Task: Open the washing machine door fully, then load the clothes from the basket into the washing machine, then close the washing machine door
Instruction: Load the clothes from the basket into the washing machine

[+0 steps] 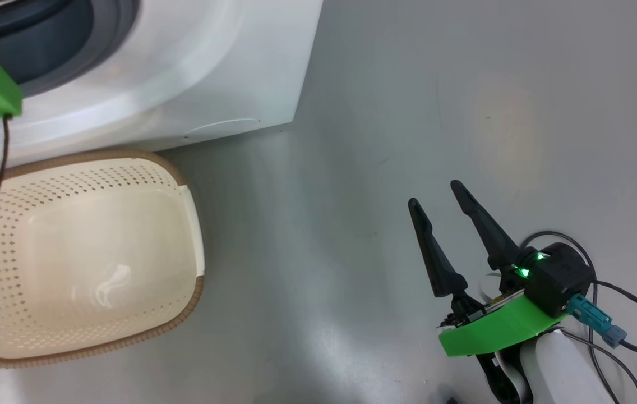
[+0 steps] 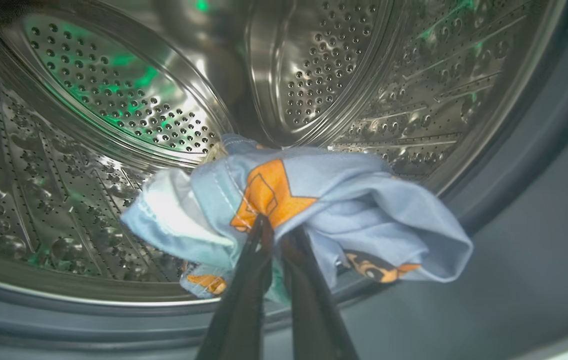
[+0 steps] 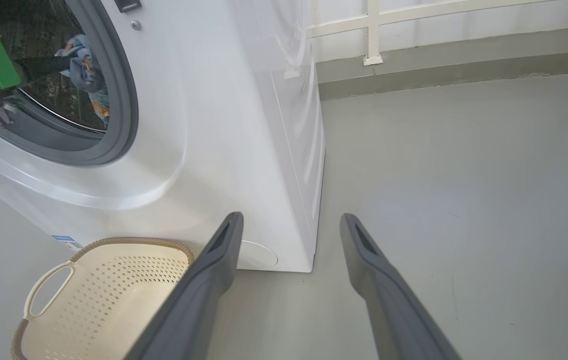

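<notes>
The light blue garment [image 2: 314, 200], printed with orange figures, is bunched up at the mouth of the steel drum [image 2: 114, 100], with the drum's holed wall behind and around it. The left gripper [image 2: 279, 227] has it pinched: the two dark fingers are drawn almost together on a fold near an orange figure, and the cloth droops to either side of them. Whether the lowest folds touch the drum's lip cannot be told. Around the drum runs the grey-blue rubber ring [image 2: 539, 240] of the washing machine [image 3: 224, 125]; the right wrist view shows the garment through the machine's round opening. On the floor [image 1: 464, 112], right against the foot of the machine, stands the cream basket [image 1: 27, 224] with its brown rim, its holed walls and smooth bottom in plain sight. A round flap [image 3: 259, 255] sits low on the machine's front, just beside the basket. Well apart from all this, the right gripper [image 1: 434, 193] hangs above bare floor with its fingers spread wide and nothing between them.
</notes>
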{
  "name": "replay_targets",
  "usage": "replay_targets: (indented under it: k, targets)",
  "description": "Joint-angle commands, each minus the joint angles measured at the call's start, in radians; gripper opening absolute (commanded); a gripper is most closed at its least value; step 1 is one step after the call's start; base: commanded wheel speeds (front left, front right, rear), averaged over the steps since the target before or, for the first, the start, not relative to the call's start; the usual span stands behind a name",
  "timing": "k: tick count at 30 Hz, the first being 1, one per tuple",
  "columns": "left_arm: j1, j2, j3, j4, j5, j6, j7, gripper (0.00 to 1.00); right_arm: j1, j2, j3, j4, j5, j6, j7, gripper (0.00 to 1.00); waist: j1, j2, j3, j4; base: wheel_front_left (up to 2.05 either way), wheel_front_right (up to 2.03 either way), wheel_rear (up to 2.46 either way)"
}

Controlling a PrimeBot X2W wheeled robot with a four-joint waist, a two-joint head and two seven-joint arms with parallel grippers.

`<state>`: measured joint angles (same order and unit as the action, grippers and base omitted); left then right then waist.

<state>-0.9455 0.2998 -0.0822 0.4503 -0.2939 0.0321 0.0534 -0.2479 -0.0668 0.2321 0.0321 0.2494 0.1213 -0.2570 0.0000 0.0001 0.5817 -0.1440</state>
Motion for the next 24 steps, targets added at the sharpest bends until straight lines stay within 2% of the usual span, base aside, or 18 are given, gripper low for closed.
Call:
replay_targets:
  k: [1,10,24]
  targets:
    - [-0.032,0.059,0.023,-0.010,0.011,0.009,0.003,0.00,0.017,0.005,0.025,-0.023,0.011,0.009,-0.005,1.00,0.0000,-0.0001,0.005,-0.007,0.00,0.00,0.00]
    - [-0.164,0.092,0.020,0.096,0.013,0.001,0.010,0.00,0.014,0.006,0.033,-0.026,0.014,0.009,-0.005,1.00,0.0000,-0.0001,0.043,-0.025,0.00,0.00,0.00]
    - [-0.315,0.101,0.006,0.229,0.004,-0.023,-0.039,0.00,0.016,0.007,0.019,-0.056,0.001,0.009,-0.005,1.00,0.0000,-0.0001,0.151,-0.025,0.00,0.00,0.00]
